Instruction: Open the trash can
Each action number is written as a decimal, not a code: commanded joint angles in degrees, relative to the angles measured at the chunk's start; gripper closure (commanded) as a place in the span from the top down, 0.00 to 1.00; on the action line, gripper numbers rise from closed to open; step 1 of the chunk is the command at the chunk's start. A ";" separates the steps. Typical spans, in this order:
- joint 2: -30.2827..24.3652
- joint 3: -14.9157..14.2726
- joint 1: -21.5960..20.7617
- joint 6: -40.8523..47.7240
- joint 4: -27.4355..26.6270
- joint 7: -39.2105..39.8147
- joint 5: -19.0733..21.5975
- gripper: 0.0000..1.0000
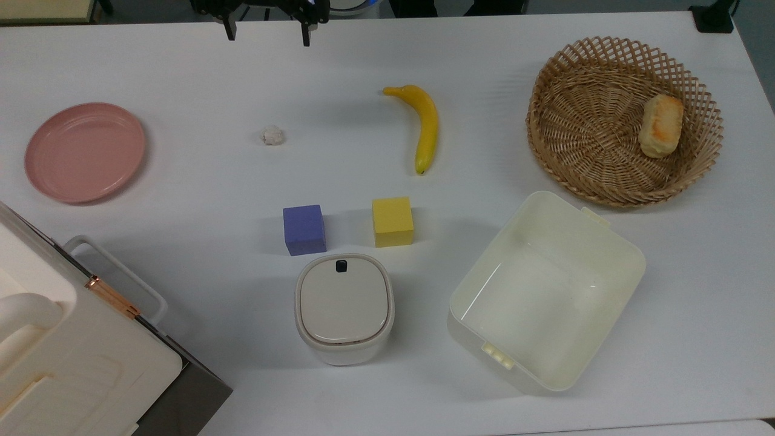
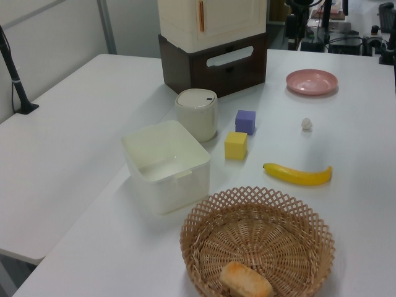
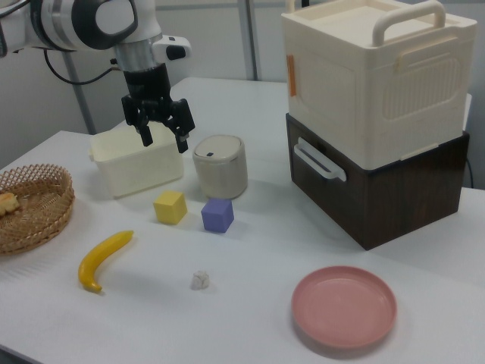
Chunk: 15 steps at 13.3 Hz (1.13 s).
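The trash can (image 1: 344, 309) is a small white rounded bin with a beige-grey lid lying flat and shut. A small black button (image 1: 341, 264) sits near the lid's far edge in the top view. The bin also stands mid-table in the left view (image 2: 197, 114) and in the right view (image 3: 220, 167). My gripper (image 1: 268, 35) hangs open at the top view's upper edge, far from the bin and holding nothing. In the right view my gripper (image 3: 164, 139) hovers above the table, to the left of the bin and higher than its lid.
A blue cube (image 1: 304, 229) and a yellow cube (image 1: 393, 221) sit just beyond the bin. A cream tub (image 1: 545, 290) stands to the top view's right, a large cream appliance (image 1: 72, 357) to its left. Farther off lie a banana (image 1: 426, 124), a paper ball (image 1: 273, 135), a pink plate (image 1: 85, 151) and a wicker basket (image 1: 587, 121).
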State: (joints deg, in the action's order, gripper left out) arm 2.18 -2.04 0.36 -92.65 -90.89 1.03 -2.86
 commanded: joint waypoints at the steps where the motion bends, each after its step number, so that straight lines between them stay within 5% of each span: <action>1: -0.69 -0.24 -0.19 -0.34 -0.42 0.73 0.05 1.00; 14: -0.60 -0.24 -0.19 -0.87 -0.42 0.90 0.05 1.00; 15: -0.60 -0.24 -0.19 -0.87 -0.42 1.25 -0.04 0.91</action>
State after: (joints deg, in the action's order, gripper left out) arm 2.18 -2.04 0.36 -92.79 -90.82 1.03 -2.86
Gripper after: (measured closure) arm 0.000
